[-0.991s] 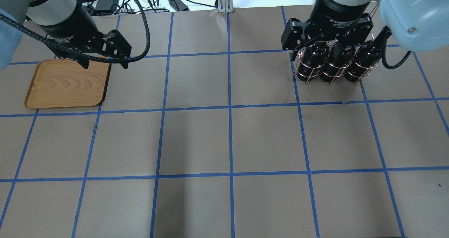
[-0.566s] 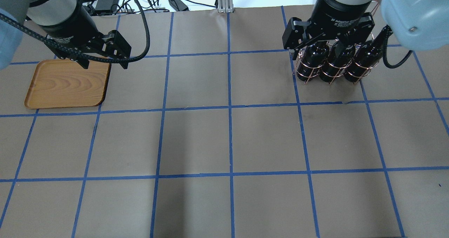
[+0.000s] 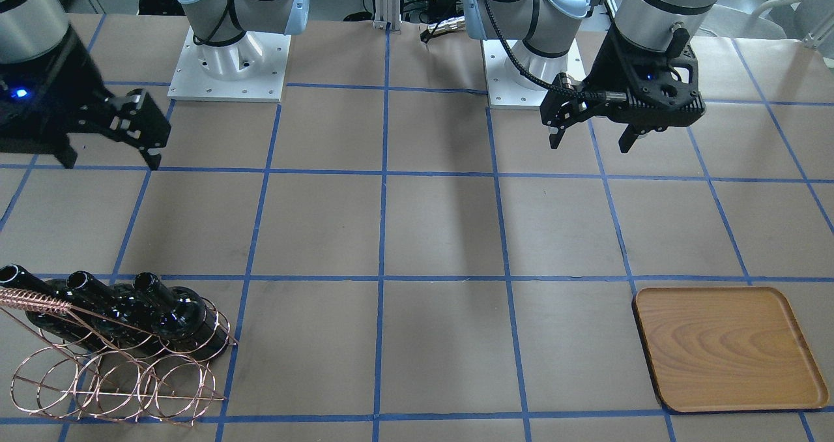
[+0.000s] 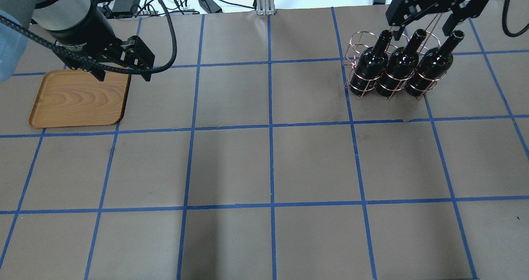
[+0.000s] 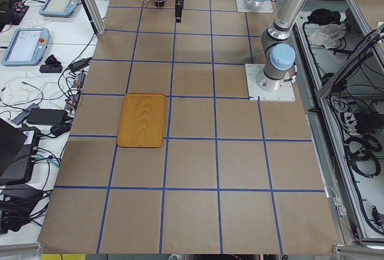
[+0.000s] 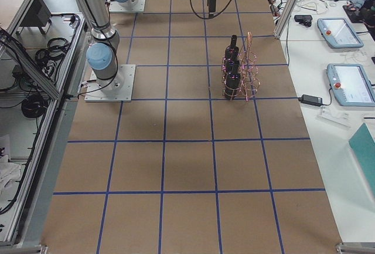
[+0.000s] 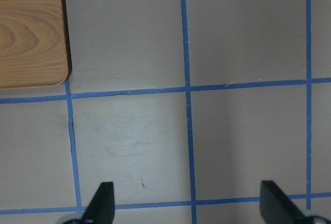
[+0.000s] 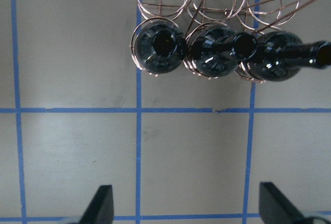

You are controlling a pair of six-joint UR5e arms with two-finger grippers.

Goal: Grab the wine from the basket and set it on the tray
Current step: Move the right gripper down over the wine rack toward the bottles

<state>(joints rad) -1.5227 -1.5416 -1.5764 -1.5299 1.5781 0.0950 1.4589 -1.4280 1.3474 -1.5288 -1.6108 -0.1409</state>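
Left gripper (image 4: 124, 77) lettering illegible; wine (image 4: 369, 67) basketed.

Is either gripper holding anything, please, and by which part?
Nothing is held: the right gripper is open, clear of the wine in the basket; the left gripper is open beside the tray.

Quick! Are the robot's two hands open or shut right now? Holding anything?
Left gripper: open, holding nothing.
Right gripper: open, holding nothing.
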